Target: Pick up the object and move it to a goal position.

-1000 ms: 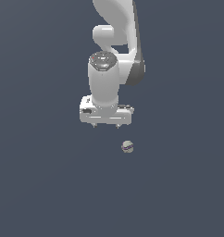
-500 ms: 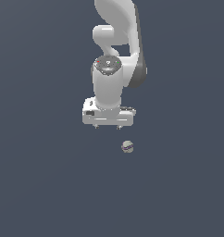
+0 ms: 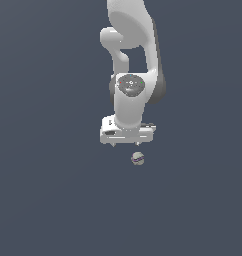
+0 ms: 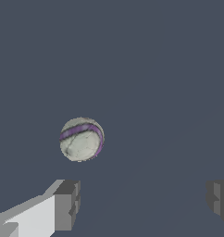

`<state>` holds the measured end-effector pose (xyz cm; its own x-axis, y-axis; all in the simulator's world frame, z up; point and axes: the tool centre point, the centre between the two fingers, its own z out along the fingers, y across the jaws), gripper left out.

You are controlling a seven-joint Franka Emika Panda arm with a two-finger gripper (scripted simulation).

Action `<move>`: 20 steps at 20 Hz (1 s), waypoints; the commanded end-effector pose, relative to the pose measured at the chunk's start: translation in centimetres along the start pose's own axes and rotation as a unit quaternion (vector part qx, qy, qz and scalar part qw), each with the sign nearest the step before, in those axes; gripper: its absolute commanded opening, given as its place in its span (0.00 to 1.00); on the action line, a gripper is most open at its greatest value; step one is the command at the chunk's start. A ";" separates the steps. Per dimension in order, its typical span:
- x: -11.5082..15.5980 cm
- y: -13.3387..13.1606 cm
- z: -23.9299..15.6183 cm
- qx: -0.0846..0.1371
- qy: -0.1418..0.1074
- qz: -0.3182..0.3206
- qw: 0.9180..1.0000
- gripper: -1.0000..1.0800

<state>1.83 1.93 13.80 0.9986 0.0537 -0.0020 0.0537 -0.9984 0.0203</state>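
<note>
Claw [image 3: 127, 144] hangs from the white Panda arm [image 3: 130, 55], pointing down over the dark grey surface [image 3: 48, 200]. Fingers spread wide: in the wrist view one finger pad [image 4: 66, 203] and the other [image 4: 219, 196] stand well apart, nothing between them.

Ball [image 3: 138, 158], off-white with a purple band, lies on the surface just beyond the claw's fingertips, not touching either. In the wrist view the ball [image 4: 82, 139] sits ahead of the gap and off toward one finger, not centred between the two.

Progress, as judged: early. Claw is near the ball but not lined up on it, and no grasp is made. Still to do: centre the gap over the ball, lower, close, lift, carry to the goal. No goal marker shows in either view, so the remaining travel cannot be told.

Small round ball; likely to roll if a finger nudges it.
</note>
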 end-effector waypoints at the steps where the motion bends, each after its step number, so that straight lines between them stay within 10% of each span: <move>1: 0.6 -1.8 1.5 0.002 0.000 -0.019 1.000 0.96; 20: 1.6 -6.1 6.4 0.010 0.001 -0.064 0.998 0.96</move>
<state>3.16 7.92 7.90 0.9838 0.1795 0.0002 0.1795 -0.9838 0.0004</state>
